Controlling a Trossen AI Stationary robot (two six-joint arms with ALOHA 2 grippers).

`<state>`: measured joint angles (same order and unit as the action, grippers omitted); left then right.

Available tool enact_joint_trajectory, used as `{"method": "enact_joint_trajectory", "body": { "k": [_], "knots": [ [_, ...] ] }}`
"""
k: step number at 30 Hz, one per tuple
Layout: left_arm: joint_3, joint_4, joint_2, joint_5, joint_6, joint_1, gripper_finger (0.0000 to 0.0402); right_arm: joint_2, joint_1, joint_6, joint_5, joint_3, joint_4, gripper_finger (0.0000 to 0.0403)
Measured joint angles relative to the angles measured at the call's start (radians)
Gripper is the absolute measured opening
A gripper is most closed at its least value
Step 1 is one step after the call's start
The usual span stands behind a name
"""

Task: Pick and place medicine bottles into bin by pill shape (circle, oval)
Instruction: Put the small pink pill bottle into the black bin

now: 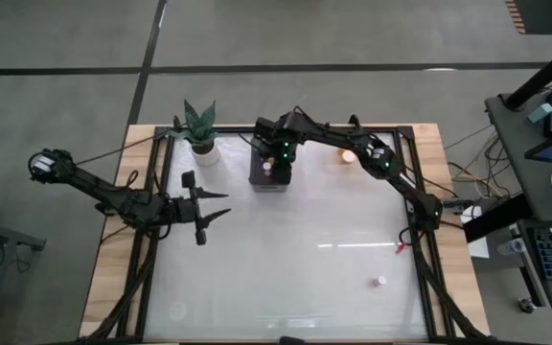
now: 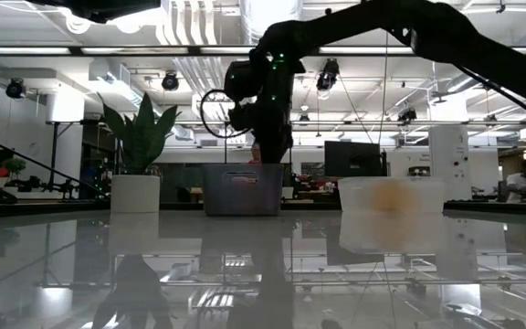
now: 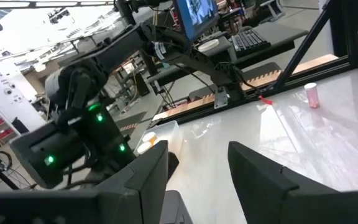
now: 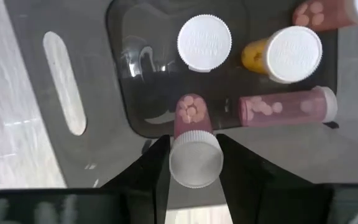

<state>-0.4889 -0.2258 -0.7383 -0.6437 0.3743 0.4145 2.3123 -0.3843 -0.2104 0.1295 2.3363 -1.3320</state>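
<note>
The right gripper, fingers clamped across a small pink bottle's white cap, hangs over the dark bin at the table's far side. The bottle is probably light, rigid and slick, so cap-gripping suits. The left gripper waits left, fingers apart. 1 bottle lies near-right.

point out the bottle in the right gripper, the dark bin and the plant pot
bottle [image 4: 194, 158], right wrist view, on its white cap
dark bin [image 2: 242, 190], low view, on its front wall
plant pot [image 1: 204, 151], high view, on its white rim
</note>
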Motion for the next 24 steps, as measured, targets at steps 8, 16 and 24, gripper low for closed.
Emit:
{"method": "enact_joint_trajectory", "body": {
  "k": [8, 16, 24],
  "knots": [
    [0.0, 0.0, 0.0, 0.0, 0.001, 0.0, 0.0153, 0.028, 0.0, -0.013, 0.0, 0.0, 0.023, 0.0107],
    [0.0, 0.0, 0.0, 0.0, 0.002, 0.0, 0.0153, 0.035, 0.0, -0.018, 0.0, 0.0, 0.044, 0.0107],
    [0.0, 0.0, 0.0, 0.0, 0.004, 0.0, 0.0153, 0.035, 0.0, -0.014, 0.001, 0.0, 0.057, 0.0107]
  ]
}}
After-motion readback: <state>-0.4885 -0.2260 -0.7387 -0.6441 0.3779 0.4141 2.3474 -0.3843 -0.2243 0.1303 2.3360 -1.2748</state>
